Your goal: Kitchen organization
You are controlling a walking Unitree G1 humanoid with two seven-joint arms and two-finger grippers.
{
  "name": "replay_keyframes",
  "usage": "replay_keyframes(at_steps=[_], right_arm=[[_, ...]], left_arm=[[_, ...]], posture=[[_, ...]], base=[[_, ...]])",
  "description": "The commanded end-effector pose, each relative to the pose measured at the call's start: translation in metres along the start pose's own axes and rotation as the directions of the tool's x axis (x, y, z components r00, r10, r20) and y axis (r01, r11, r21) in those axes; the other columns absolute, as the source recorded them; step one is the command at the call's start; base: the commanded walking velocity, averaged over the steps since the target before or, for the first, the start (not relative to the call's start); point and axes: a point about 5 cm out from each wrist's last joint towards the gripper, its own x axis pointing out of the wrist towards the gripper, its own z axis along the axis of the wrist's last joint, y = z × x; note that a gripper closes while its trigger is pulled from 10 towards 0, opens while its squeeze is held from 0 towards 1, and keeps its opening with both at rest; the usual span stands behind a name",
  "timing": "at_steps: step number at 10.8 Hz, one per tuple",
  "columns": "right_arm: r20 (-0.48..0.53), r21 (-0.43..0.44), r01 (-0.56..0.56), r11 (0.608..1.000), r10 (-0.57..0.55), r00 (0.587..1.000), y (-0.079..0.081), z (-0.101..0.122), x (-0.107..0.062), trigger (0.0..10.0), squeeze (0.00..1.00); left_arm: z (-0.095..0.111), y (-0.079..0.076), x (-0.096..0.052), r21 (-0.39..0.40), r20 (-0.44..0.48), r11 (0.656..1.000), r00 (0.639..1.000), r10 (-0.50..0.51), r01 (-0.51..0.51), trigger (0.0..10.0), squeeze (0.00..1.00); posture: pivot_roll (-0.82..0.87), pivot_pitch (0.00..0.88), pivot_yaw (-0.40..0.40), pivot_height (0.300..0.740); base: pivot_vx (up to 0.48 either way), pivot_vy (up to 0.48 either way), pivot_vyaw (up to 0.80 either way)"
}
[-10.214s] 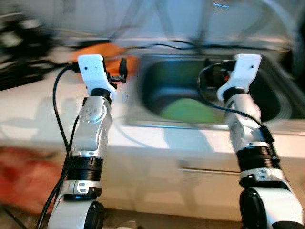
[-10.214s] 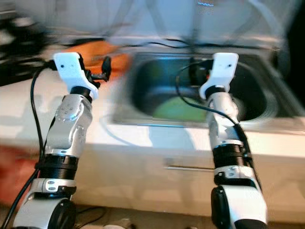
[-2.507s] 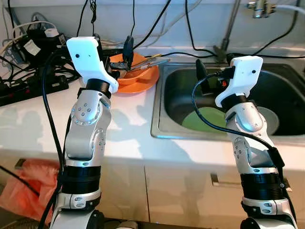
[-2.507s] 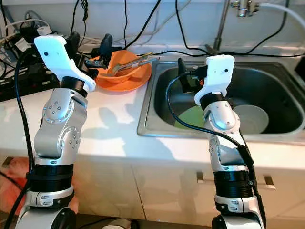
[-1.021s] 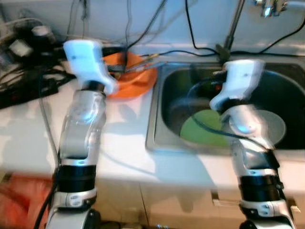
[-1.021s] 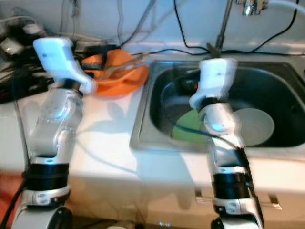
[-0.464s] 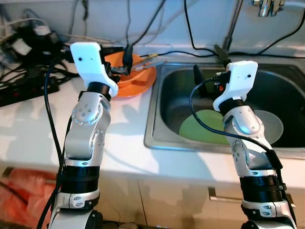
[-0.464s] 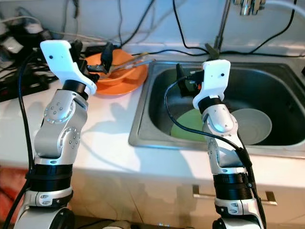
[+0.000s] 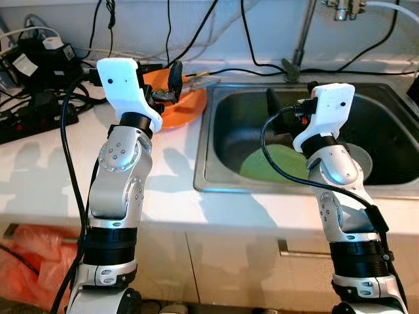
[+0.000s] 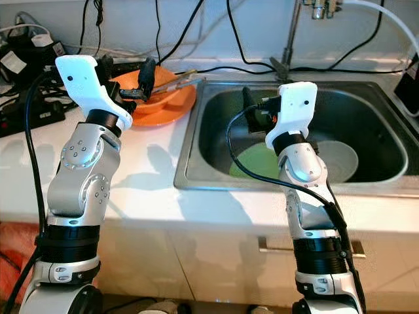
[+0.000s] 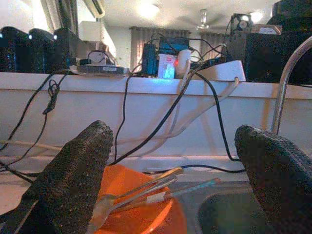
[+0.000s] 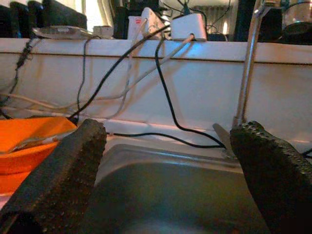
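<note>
An orange bowl (image 10: 167, 91) sits on an orange plate at the back of the white counter, with metal utensils (image 11: 136, 192) lying across it. Inside the steel sink (image 9: 203, 157) lie a green plate (image 9: 268, 163) and a white bowl (image 10: 337, 160). My left gripper (image 10: 127, 78) is raised just in front of the orange bowl, open and holding nothing. My right gripper (image 10: 262, 108) hovers over the sink's left part above the green plate, open and holding nothing.
Black power strips and tangled cables (image 9: 33, 59) crowd the counter's back left. A faucet (image 9: 301, 39) rises behind the sink. A red plastic bag (image 9: 33, 258) hangs from a cabinet handle at the left. A drawer handle (image 9: 301, 252) runs below the counter edge.
The whole picture has shifted a little as the camera moved. Both arms hold the same raised pose, with both grippers still open.
</note>
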Motion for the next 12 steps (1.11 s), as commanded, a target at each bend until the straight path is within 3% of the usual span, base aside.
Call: replay_keyframes(at_steps=[1, 4, 9, 12], right_arm=[[0.005, -0.011, -0.008, 1.0, 0.008, 1.0, 0.001, 0.003, 0.002, 10.0, 0.0], [0.003, -0.01, -0.011, 1.0, 0.011, 1.0, 0.002, 0.002, 0.001, 10.0, 0.0], [-0.058, 0.021, -0.031, 0.999, 0.032, 0.998, 0.008, -0.012, -0.017, 10.0, 0.0], [-0.087, 0.023, -0.026, 0.999, 0.028, 0.996, 0.007, -0.017, -0.017, 10.0, 0.0]], left_arm=[[0.002, 0.002, 0.001, 0.01, 0.004, 1.0, 1.0, 0.011, -0.011, 10.0, 0.0], [0.0, 0.003, -0.001, 0.009, -0.008, 1.0, 1.0, 0.014, -0.014, 10.0, 0.0], [-0.017, 0.002, -0.027, 0.005, -0.067, 0.999, 0.997, 0.032, -0.032, 10.0, 0.0], [-0.026, 0.006, -0.031, 0.017, -0.107, 0.999, 0.993, 0.041, -0.04, 10.0, 0.0]], posture=[[0.13, 0.04, 0.065, 0.74], [0.14, 0.045, 0.064, 0.74], [0.17, 0.095, 0.038, 0.74], [0.18, 0.095, 0.025, 0.74]], base=[[0.0, 0.0, 0.0], [0.0, 0.0, 0.0], [0.0, 0.0, 0.0], [0.0, 0.0, 0.0]])
